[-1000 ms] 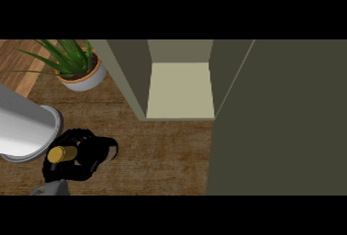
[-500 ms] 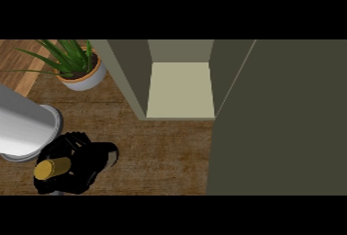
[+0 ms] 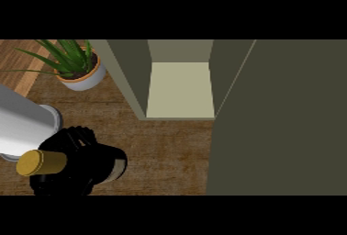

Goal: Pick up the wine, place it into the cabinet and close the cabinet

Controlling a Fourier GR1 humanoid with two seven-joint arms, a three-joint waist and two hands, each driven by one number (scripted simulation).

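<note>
Wine (image 3: 41, 163) sits at eight o'clock, the left hand (image 3: 85, 160) curled round it. Carry it upright toward one o'clock into the open cabinet (image 3: 180, 92), clearing its door (image 3: 278, 114).

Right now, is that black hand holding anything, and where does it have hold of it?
Yes. The left hand is curled round the wine bottle, below its gold cap; the bottle's body shows past the fingers.
</note>
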